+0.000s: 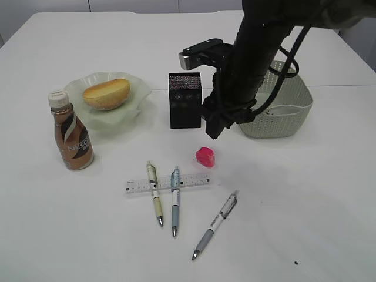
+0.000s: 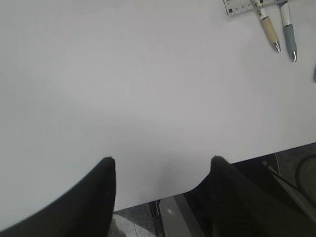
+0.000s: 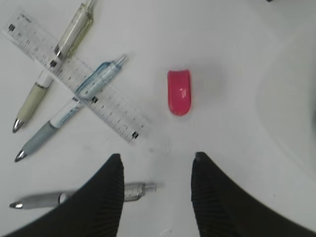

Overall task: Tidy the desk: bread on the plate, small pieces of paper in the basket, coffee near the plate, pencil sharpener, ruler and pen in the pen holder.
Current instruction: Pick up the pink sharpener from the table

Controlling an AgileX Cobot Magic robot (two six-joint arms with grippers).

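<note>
The bread (image 1: 106, 94) lies on the green plate (image 1: 138, 88), and the coffee bottle (image 1: 73, 138) stands to its front left. A pink pencil sharpener (image 1: 205, 157) (image 3: 179, 92) lies in front of the black pen holder (image 1: 185, 100). The clear ruler (image 1: 167, 183) (image 3: 79, 76) lies under a yellow-green pen (image 1: 154, 194) and a blue pen (image 1: 174, 201); a grey pen (image 1: 214, 225) lies apart. My right gripper (image 1: 214, 128) (image 3: 157, 158) hangs open above the table just short of the sharpener, holding nothing. My left gripper (image 2: 163, 160) is open over the table's front edge. No small pieces of paper are in view.
A woven grey basket (image 1: 294, 108) stands at the right, behind my right arm. The ruler's end (image 2: 242, 6) and two pen tips (image 2: 276, 45) show at the top right of the left wrist view. Floor and a frame lie below the table edge there.
</note>
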